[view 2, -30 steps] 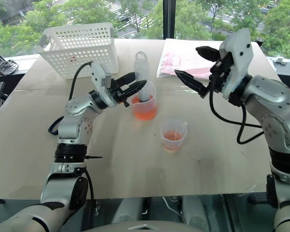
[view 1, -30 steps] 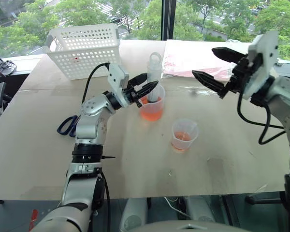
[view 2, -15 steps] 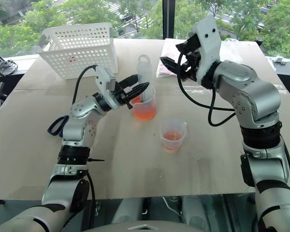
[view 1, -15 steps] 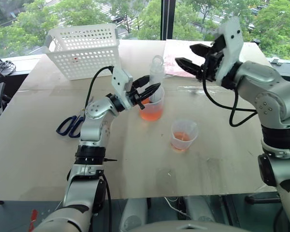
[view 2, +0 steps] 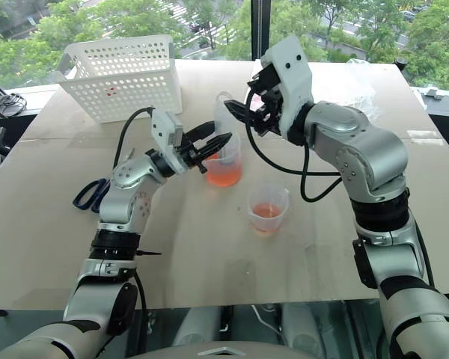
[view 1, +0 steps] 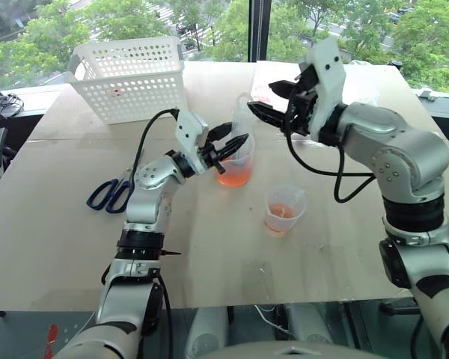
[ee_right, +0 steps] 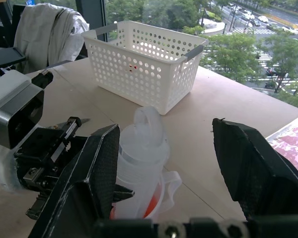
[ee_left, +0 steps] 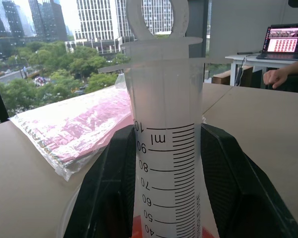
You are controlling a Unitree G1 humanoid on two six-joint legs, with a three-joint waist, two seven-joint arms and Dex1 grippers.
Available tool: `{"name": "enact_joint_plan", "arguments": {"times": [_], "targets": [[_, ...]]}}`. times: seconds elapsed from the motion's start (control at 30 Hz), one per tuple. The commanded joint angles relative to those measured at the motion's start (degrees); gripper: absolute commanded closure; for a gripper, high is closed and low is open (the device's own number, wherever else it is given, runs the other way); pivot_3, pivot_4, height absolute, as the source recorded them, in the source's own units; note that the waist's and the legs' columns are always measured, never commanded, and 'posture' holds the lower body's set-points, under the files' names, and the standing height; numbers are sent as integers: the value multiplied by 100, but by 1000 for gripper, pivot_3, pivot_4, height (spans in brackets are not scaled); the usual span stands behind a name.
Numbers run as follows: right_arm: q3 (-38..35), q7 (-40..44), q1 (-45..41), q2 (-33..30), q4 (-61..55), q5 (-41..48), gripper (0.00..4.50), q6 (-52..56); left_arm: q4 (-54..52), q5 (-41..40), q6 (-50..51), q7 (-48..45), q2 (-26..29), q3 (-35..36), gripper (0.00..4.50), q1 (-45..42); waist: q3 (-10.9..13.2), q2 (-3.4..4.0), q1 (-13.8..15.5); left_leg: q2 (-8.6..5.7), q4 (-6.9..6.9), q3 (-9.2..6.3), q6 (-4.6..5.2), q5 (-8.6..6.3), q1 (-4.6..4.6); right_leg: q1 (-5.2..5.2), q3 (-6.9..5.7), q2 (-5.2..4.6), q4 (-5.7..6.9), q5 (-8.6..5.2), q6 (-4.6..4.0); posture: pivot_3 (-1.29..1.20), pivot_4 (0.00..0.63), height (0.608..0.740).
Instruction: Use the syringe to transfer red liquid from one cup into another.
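Clamped the syringe (view 1: 242, 123) by its barrel in the left jaws, closed in snugly against both sides well below the flange. Kept it upright that way, with the printed scale readable in the left wrist view. Stood it tip-down inside the larger spouted cup (view 1: 236, 161), near the middle of the desk (view 1: 60, 247), so that the lower end sat in the red liquid (view 1: 234, 176). Probably meant the firm hold on the barrel to stop it rising or tipping once the plunger was pulled.

Left the plunger pushed well in, its ring (ee_right: 149, 119) standing just above the flange. Could not tell how much liquid, if any, was in the barrel.

Brought the right jaws in level from the right, at the height of that ring. Kept them part open and held nothing. Framed the ring between the two black fingers (ee_right: 102, 163) in the right wrist view, nearer one finger than the other and seemingly not touching. Looked set to close on the ring and draw it up; judged the draw not yet begun.

Placed the smaller cup (view 1: 286, 209) nearer and to the right of the larger one, close but apart, with a little red liquid at its bottom. Handy there for a short carry.

Left the blue-handled scissors (view 1: 108, 193) at the left and the white basket (view 1: 131, 75) at the far left, well out of the way.
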Motion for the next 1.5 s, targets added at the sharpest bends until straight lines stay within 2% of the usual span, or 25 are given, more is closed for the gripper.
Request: {"name": "enact_joint_plan", "arguments": {"times": [0.03,0.1,0.2,0.37,1.5], "targets": [[-5,-95,-245,116,-44,-223,1294,-99,-366,-15,-21,82,19,-39,3175,-30,0,0,1,0,0,0,0,0,0,0,0,0,0,0,0,0,150,740],[44,-92,-262,166,-4,-326,1294,-119,-390,-22,-5,103,18,-59,3175,-39,0,0,1,0,0,1,0,0,0,0,0,0,0,0,0,0,150,740],[108,-124,-288,227,65,-507,2056,-171,-441,-22,9,120,21,-89,3175,-22,0,0,2,0,0,1,0,0,0,0,0,0,-1,0,0,0,150,740],[99,-78,-318,295,119,-649,4397,-193,-565,-10,52,138,22,-134,3175,32,0,1,-2,0,-1,0,0,0,0,-1,0,0,-1,0,0,0,150,740],[-151,199,-981,551,596,-967,4456,-802,-1041,-211,548,246,59,-263,3175,371,2,3,-129,2,-15,3,0,0,-1,-7,2,-1,-6,-1,0,0,150,740]]}}
